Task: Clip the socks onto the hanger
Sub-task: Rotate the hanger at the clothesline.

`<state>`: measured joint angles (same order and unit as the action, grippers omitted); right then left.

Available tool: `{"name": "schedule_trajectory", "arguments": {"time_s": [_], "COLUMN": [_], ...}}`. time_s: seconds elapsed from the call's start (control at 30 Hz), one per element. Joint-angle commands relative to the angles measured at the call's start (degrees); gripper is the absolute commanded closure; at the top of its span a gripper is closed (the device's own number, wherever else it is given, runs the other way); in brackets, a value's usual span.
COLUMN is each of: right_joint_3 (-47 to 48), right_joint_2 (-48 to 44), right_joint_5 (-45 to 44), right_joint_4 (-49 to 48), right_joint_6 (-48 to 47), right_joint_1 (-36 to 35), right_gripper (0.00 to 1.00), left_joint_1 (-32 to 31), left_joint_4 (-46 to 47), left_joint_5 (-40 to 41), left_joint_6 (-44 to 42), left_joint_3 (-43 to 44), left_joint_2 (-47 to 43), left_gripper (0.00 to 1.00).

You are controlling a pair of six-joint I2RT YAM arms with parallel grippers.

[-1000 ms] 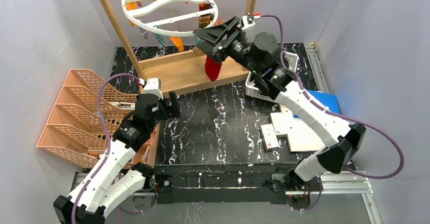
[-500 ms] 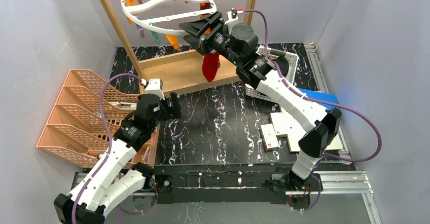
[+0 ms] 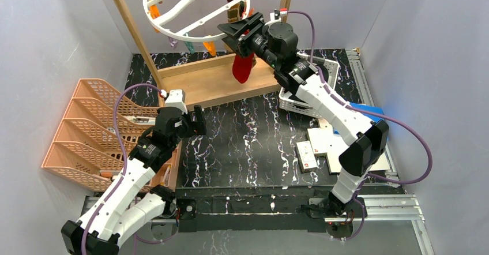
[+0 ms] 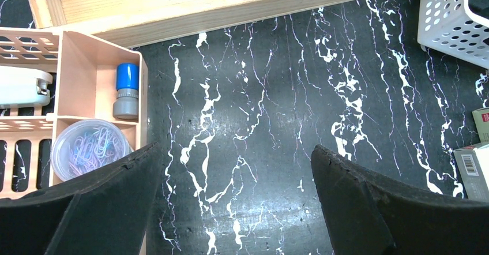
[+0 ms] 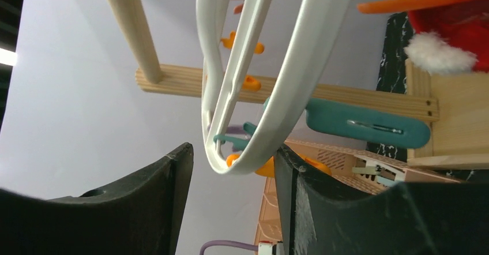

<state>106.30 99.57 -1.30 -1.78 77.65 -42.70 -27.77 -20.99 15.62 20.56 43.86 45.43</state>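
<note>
The hanger point(image 3: 183, 35), a white ring with orange and teal clips, hangs tilted from the wooden frame at the back. A red sock point(image 3: 242, 67) dangles from a clip at its right side. My right gripper point(image 3: 233, 33) is raised to the ring's near rim. In the right wrist view the hanger's rim point(image 5: 288, 76) passes between the jaws of the right gripper point(image 5: 232, 148), against the right finger, with a gap on the left; the jaws stand open. The red sock point(image 5: 461, 30) shows a white cuff, top right. My left gripper point(image 4: 233, 148) is open and empty above the black table.
The wooden frame's base point(image 3: 213, 82) lies under the hanger. A white lattice basket point(image 3: 294, 102) stands right of it, with cards and papers point(image 3: 334, 145) nearer. A peach organiser point(image 3: 86, 128) fills the left side; its tray holds a blue-capped bottle point(image 4: 127, 90) and paper clips point(image 4: 86, 148).
My right gripper swung left, then back a little while its jaws narrowed. The hanger tipped up and the red sock swung with it. The left arm stayed still.
</note>
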Motion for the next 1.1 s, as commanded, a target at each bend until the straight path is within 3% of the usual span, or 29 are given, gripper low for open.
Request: {"name": "schedule_trajectory", "arguments": {"time_s": [0.0, 0.43, 1.07], "right_joint_3": [0.70, 1.55, 6.68], "right_joint_2": [-3.15, -3.18, 0.66], "right_joint_5": [-2.23, -0.04, 7.34], "right_joint_4": [-2.43, -1.61, 1.25], "right_joint_6": [-0.06, 0.05, 1.01], "right_joint_1": [3.05, 8.42, 14.43], "right_gripper": [0.39, 0.55, 0.52], "left_joint_1": [-0.27, -0.27, -0.31], "left_joint_4": [-0.01, -0.14, -0.04], "left_joint_5": [-0.06, 0.12, -0.10], "left_joint_6": [-0.50, -0.52, -0.43], "left_joint_3": [-0.41, -0.52, -0.53], "left_joint_2": [-0.41, -0.34, -0.36], "left_gripper": [0.02, 0.02, 0.02]}}
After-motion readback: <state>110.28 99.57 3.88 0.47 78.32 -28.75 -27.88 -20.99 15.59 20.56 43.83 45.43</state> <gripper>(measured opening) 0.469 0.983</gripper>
